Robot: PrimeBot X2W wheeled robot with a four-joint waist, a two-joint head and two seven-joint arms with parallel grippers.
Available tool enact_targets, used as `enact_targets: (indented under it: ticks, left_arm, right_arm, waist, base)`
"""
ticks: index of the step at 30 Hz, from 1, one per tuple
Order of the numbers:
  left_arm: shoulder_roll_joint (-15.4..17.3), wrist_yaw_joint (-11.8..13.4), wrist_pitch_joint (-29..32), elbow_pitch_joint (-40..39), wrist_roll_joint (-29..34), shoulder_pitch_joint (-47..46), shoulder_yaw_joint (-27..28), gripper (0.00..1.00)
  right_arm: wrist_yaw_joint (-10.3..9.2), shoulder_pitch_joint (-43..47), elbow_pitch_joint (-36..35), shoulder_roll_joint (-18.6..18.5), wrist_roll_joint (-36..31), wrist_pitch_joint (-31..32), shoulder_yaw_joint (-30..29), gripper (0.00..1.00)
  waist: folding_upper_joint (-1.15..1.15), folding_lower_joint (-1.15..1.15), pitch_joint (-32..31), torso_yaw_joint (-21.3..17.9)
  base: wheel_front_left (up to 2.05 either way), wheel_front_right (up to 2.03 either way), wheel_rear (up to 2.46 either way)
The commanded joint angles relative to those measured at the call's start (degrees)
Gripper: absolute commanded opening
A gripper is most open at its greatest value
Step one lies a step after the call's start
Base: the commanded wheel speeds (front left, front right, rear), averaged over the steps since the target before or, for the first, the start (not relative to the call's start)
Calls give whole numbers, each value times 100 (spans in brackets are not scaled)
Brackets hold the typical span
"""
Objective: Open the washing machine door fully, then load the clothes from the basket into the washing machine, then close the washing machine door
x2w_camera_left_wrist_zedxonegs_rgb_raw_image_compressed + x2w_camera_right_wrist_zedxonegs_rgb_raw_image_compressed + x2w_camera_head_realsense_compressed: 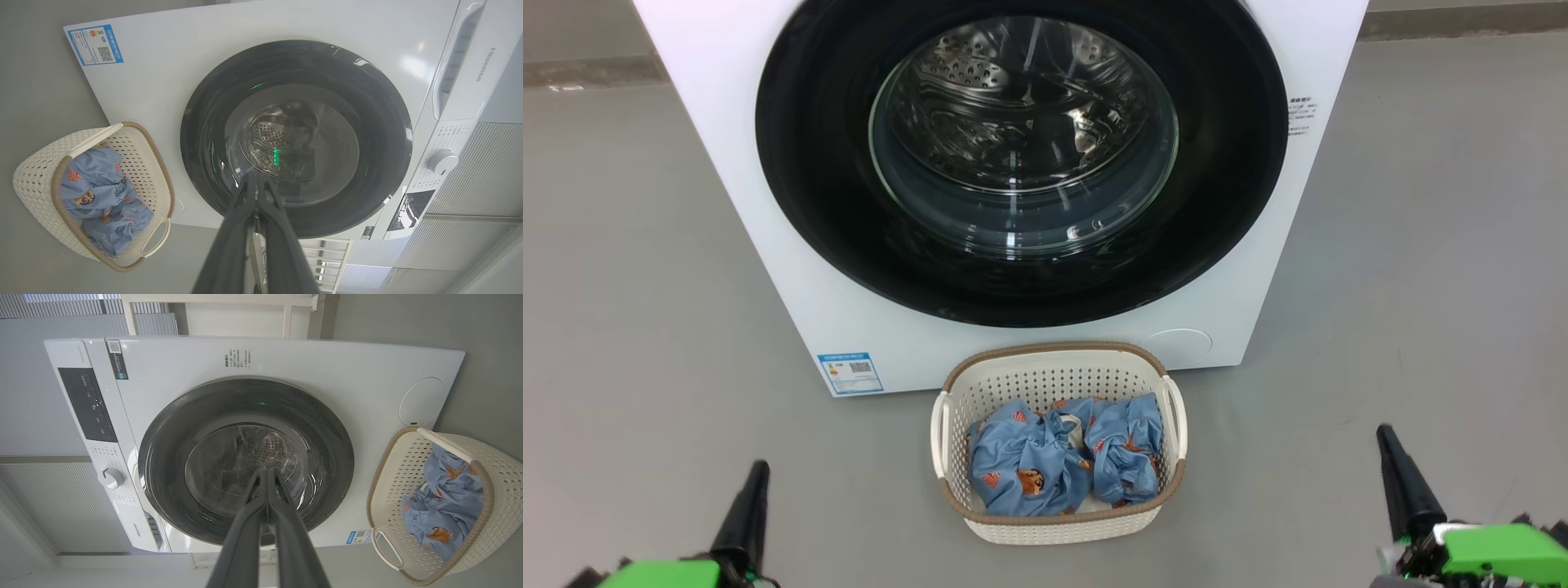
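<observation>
Your left hand (255,179): two dark fingers pressed together at the tips, closed, nothing between them. It hangs low in free air, touching nothing.

Your right hand (266,473): same posture. Fingers meet at the tips, closed and empty. It sits level with the left one and well apart from it.

Between the two hands and a little ahead of them: the basket (1054,532), upright on the grey floor (645,327). It lies to the right of your left hand and to the left of your right hand, touched by neither. The clothes (1029,469) lie inside it as two crumpled light blue bundles side by side, below the brown rim band.

Just beyond the basket, farther out from both hands: the washing machine (907,343). Its white front rises close behind the basket's far wall; I cannot tell whether the two touch.

Straight ahead of both sets of fingertips: the washing machine door (809,163). It is shut, with its black rim flat against the front panel. The perforated steel drum (980,69) shows through the bulging glass.

On the front's lower corner on your left-hand side: a small blue label sticker (849,373).
</observation>
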Motion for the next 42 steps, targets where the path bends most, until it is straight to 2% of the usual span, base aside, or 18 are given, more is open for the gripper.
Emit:
enact_targets:
  ticks: [1, 7, 11, 17, 30, 42]
  left_arm:
    - [-11, 0, -2, 40, -4, 20, -9, 100]
    - [-55, 1, -46, 124, 35, 116, -36, 100]
    - [-32, 0, -116, 76, 122, 124, -71, 100]
    - [22, -1, -222, 6, 351, 134, -114, 100]
    - [97, -3, -441, -152, 1263, 142, -204, 100]
    - [146, -5, -661, -258, 2379, 153, -304, 100]
  right_arm:
    - [1, 17, 47, 4, 0, -3, 1, 100]
    - [1, 93, 175, 33, -19, -42, 25, 100]
    - [2, 96, 167, 17, -108, -115, 65, 100]
    - [2, 80, 145, -25, -370, -221, 127, 100]
    - [3, 4, 136, -107, -1347, -439, 272, 100]
    - [4, -48, 181, -175, -2299, -647, 442, 100]
  waist:
    - [0, 0, 0, 0]
    - [0, 1, 3, 3]
    - [0, 13, -13, 12]
    - [0, 0, -3, 21]
    - [0, 0, -11, 53]
    - [0, 0, -12, 73]
  base:
    - [0, 0, 0]
    - [0, 0, 0]
    - [0, 0, 0]
    - [0, 0, 0]
    - [0, 0, 0]
    - [0, 0, 0]
